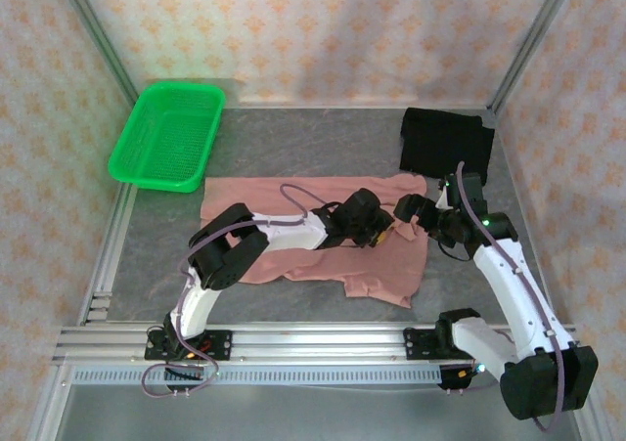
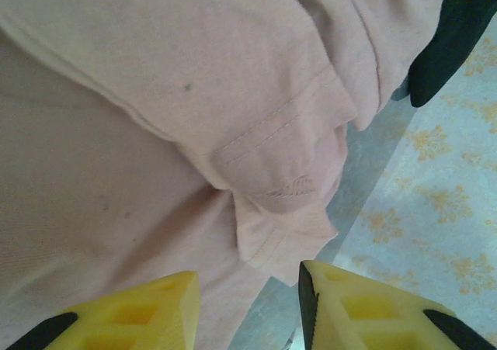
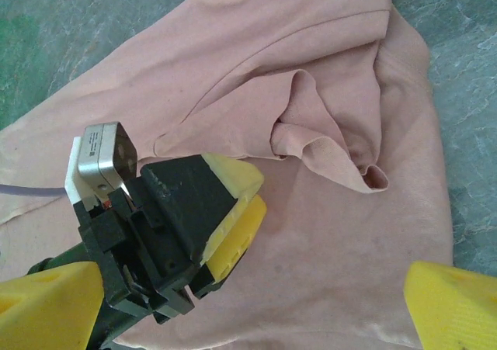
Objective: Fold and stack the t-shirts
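The salmon-pink t-shirt (image 1: 254, 192) lies spread out and rumpled across the middle of the grey table. The black t-shirt (image 1: 445, 140) lies folded at the back right. My left gripper (image 1: 384, 231) reaches across the pink shirt to its right part. In the left wrist view its yellow fingers (image 2: 248, 303) stand partly apart, with a folded sleeve hem of the pink t-shirt (image 2: 279, 164) just beyond their tips and nothing pinched. My right gripper (image 1: 406, 209) hovers close by, open wide (image 3: 256, 319) over the pink cloth (image 3: 349, 233), with the left gripper (image 3: 233, 202) right in front of it.
A green mesh basket (image 1: 166, 133) stands at the back left corner. Patterned walls close in the table (image 1: 293, 138) on three sides. An aluminium rail (image 1: 313, 338) runs along the near edge by the arm bases.
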